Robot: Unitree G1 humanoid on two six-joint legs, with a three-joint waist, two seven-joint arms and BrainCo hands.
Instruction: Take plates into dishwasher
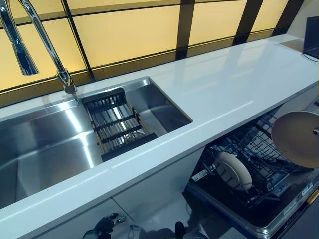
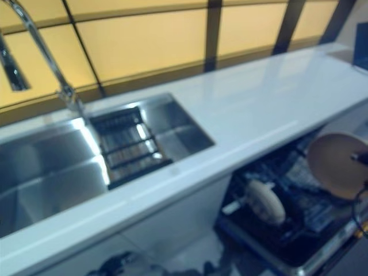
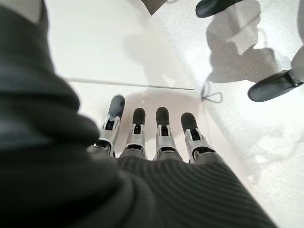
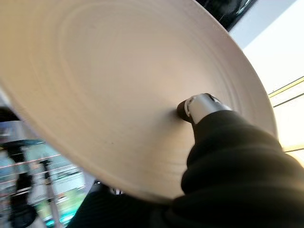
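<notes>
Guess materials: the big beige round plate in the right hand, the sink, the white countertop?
Big beige round plate: likely matte glazed ceramic, faint concentric rings. Sink: brushed stainless steel, streaky mirror glare. White countertop: glossy solid surface or quartz, soft reflections. Right hand pinches the plate.

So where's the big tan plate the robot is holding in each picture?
Left eye view: the tan plate is at the right edge, above the open dishwasher rack.
Right eye view: same place, at the right edge.
Left wrist view: not in it; only the left hand over the floor.
Right wrist view: it fills most of the picture, held by the right hand.
Shared landmark: the white plate in the rack, below it.
</notes>
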